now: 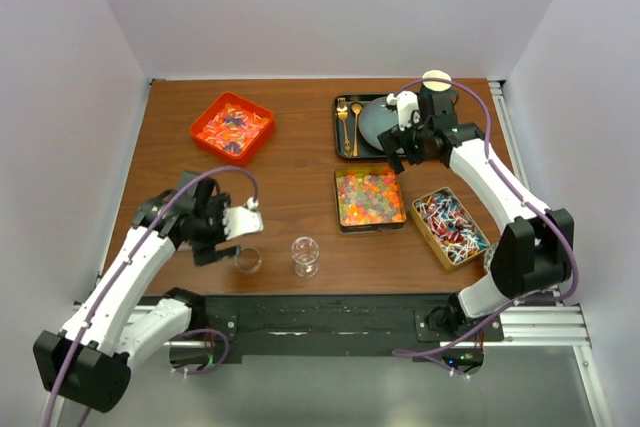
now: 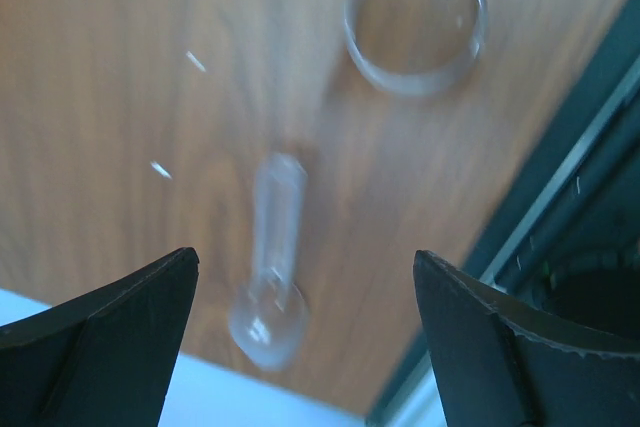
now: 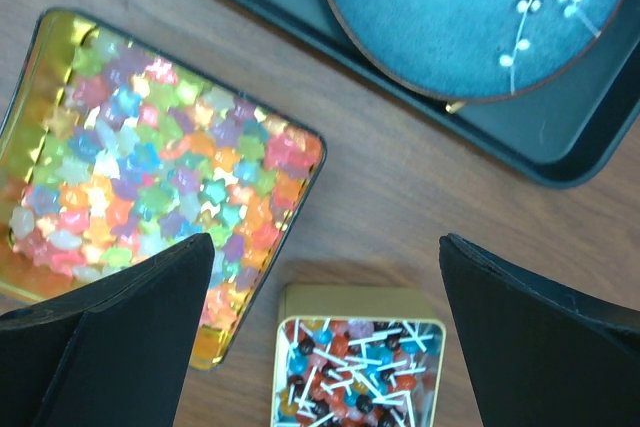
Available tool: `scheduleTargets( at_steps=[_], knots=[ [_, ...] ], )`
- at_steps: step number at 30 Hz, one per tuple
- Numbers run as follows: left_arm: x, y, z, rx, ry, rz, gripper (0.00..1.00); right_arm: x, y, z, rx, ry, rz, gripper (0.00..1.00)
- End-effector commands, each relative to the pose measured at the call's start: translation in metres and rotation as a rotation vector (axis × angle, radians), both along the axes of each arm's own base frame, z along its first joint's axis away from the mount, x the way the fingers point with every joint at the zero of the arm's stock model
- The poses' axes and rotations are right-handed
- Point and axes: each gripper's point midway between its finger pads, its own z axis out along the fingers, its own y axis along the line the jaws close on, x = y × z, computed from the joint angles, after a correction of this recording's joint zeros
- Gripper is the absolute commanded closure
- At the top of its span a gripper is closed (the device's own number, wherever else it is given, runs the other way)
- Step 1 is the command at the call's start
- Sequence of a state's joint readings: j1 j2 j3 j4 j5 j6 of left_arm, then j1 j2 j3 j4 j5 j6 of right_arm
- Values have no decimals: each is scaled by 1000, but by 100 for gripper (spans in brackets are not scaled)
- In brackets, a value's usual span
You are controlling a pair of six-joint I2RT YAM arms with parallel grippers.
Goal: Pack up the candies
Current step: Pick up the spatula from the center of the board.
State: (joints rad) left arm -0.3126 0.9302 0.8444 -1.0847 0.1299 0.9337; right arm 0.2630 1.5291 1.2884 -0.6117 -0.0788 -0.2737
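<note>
Glossy star-shaped gummy candies fill a square gold tin; they also show in the right wrist view. Small lollipops fill a second gold tin, also in the right wrist view. Wrapped candies lie in a red tray at the back left. My right gripper is open and empty, high above the table behind the two tins. My left gripper is open and empty, close over a small clear glass. A clear stemmed glass stands beside it.
A black tray at the back right holds gold cutlery and a dark blue plate. The table's front edge with a black rail runs just in front of the two glasses.
</note>
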Motion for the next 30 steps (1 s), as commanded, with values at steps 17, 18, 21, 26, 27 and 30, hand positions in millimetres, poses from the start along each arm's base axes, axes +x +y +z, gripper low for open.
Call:
scheduleTargets(
  at_steps=[17,18,21,26,27,30],
  knots=[
    [7,182,-33,217,235,188,8,11,18,10,66,-15,38,1],
    [8,189,-34,224,221,203,8,12,18,11,65,-17,38,1],
    [10,197,-46,245,218,213,8,13,16,14,55,-22,37,1],
    [17,216,-66,245,225,275,9,15,14,19,38,-23,36,1],
    [18,221,-66,241,222,290,9,15,14,19,38,-18,38,1],
    [15,222,-79,219,240,282,11,14,16,17,33,-1,44,1]
  ],
)
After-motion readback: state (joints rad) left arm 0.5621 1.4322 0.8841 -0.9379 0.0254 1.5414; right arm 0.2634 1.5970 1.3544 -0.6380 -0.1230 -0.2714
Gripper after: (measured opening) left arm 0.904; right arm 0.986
